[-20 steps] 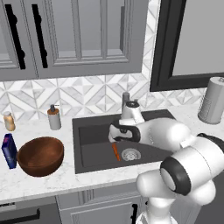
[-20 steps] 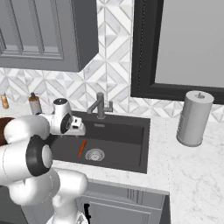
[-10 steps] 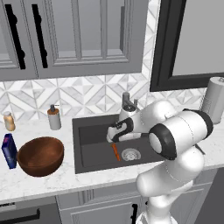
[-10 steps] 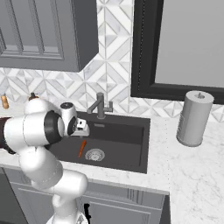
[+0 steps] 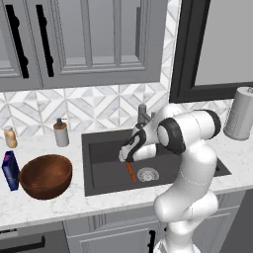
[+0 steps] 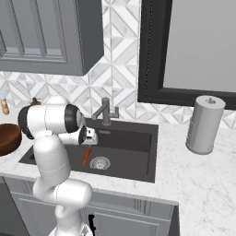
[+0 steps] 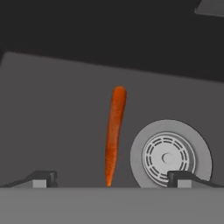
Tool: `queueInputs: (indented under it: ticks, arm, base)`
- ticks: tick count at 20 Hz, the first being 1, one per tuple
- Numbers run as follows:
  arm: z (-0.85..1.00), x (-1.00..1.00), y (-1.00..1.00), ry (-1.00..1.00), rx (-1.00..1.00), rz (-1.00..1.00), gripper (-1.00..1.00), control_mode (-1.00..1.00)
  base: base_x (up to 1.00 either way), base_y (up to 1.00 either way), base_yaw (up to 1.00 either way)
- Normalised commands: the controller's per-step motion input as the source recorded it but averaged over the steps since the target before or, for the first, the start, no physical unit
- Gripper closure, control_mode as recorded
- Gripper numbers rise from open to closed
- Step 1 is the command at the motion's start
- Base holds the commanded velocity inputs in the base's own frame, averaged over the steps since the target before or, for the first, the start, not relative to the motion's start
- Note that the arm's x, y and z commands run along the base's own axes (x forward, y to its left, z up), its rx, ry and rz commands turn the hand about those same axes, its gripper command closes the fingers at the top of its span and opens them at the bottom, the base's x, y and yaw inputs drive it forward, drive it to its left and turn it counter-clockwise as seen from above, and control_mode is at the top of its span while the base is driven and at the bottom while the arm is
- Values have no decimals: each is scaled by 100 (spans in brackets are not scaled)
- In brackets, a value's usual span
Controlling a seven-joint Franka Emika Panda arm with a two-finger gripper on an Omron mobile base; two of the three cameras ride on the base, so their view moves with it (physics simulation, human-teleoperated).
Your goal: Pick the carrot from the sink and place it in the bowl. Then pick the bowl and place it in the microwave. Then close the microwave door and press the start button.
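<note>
The thin orange carrot (image 5: 131, 172) (image 6: 86, 156) (image 7: 113, 135) lies on the floor of the dark grey sink (image 5: 106, 178) (image 6: 133, 154), just left of the round silver drain (image 7: 168, 157). My gripper (image 5: 126, 157) (image 6: 88, 138) (image 7: 113, 178) hangs inside the basin just above the carrot, open, with one fingertip on either side of its thin end and nothing held. On the counter left of the sink stands the reddish-brown bowl (image 5: 45, 175) (image 6: 8, 138), with nothing in it.
The grey faucet (image 5: 143, 114) (image 6: 106, 111) rises behind the basin. A soap dispenser (image 5: 61, 133), a small amber bottle (image 5: 9, 137) and a blue box (image 5: 10, 170) stand near the bowl. A grey paper-towel roll (image 5: 241, 113) (image 6: 205, 124) stands on the right counter.
The arm's elbow has swung upright over the sink's right side, and the hand has come down closer to the carrot. The jaws stayed open; the carrot has not moved.
</note>
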Motion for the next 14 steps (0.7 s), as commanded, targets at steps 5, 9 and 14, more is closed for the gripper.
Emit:
queueInputs:
  ticks: [5, 9, 14]
  arm:
    - [-53, 0, 4, 0, 0, 0, -100, -100]
    - [-49, 0, 7, 0, 0, 0, -100, -100]
    - [-37, 1, 0, 0, 0, 0, -100, -100]
  base:
    - [0, 0, 0]
    - [0, 0, 0]
    - [0, 0, 0]
